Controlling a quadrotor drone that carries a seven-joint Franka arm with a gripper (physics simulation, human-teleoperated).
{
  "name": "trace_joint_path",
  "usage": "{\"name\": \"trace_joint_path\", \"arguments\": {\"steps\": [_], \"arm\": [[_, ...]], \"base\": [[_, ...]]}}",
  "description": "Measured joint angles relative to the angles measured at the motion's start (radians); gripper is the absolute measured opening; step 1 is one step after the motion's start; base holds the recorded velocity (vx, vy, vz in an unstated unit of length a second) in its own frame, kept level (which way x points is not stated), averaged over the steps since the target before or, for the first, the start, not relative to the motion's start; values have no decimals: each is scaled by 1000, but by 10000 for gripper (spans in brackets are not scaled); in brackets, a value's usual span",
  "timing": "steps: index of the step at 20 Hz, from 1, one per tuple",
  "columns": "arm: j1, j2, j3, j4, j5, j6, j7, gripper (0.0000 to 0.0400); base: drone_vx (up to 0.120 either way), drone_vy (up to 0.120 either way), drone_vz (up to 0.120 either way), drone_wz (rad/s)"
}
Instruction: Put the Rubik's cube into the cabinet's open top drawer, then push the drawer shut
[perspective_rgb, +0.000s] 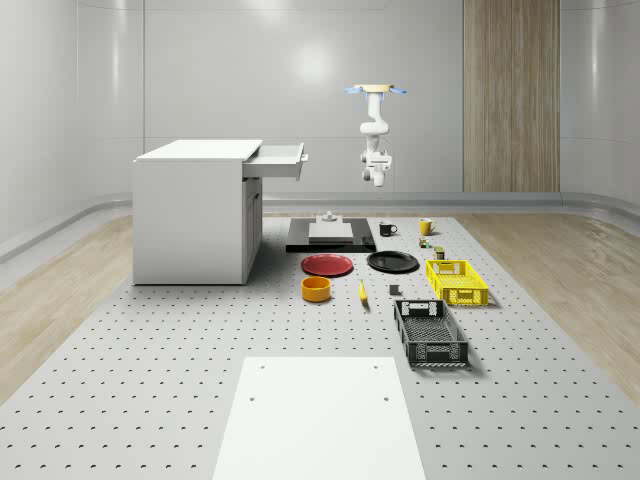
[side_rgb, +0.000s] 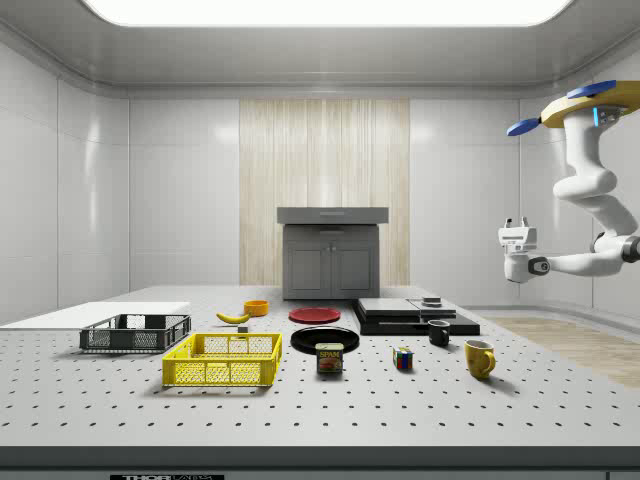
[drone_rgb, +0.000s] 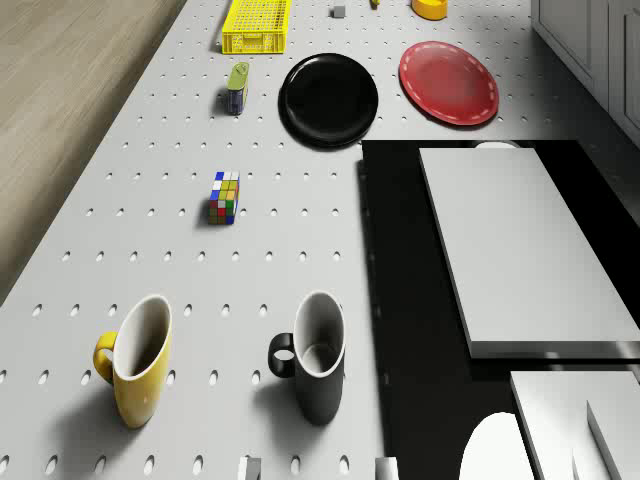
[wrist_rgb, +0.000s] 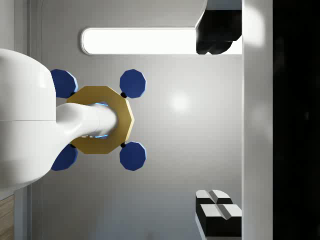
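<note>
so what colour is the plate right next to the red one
Black, glossy round plate, beside the red plate; clearest in the drone view.

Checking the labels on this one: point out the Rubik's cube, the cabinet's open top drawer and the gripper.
Rubik's cube (drone_rgb: 224, 197), drone view, its top face.
Open top drawer (perspective_rgb: 281, 159), whole-scene view, its side wall.
Gripper (perspective_rgb: 377, 180), whole-scene view, between its fingertips.

Pale grey panelled walls (perspective_rgb: 200, 70) curve into a light wood floor (perspective_rgb: 560, 270). A vertical wood-panel strip (perspective_rgb: 510, 95) stands upper right in the whole-scene view; a ceiling light panel (side_rgb: 320, 10) glows overhead.
</note>
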Motion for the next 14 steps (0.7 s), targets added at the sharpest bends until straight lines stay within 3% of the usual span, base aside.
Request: {"name": "trace_joint_path", "arguments": {"steps": [8, 14], "arm": [[-3, 40, 2, 170, 1, -124, -2, 400], [-5, 73, 3, 258, 2, -174, -2, 400]], "base": [[110, 110, 0, 0], [120, 120, 0, 0]]}}
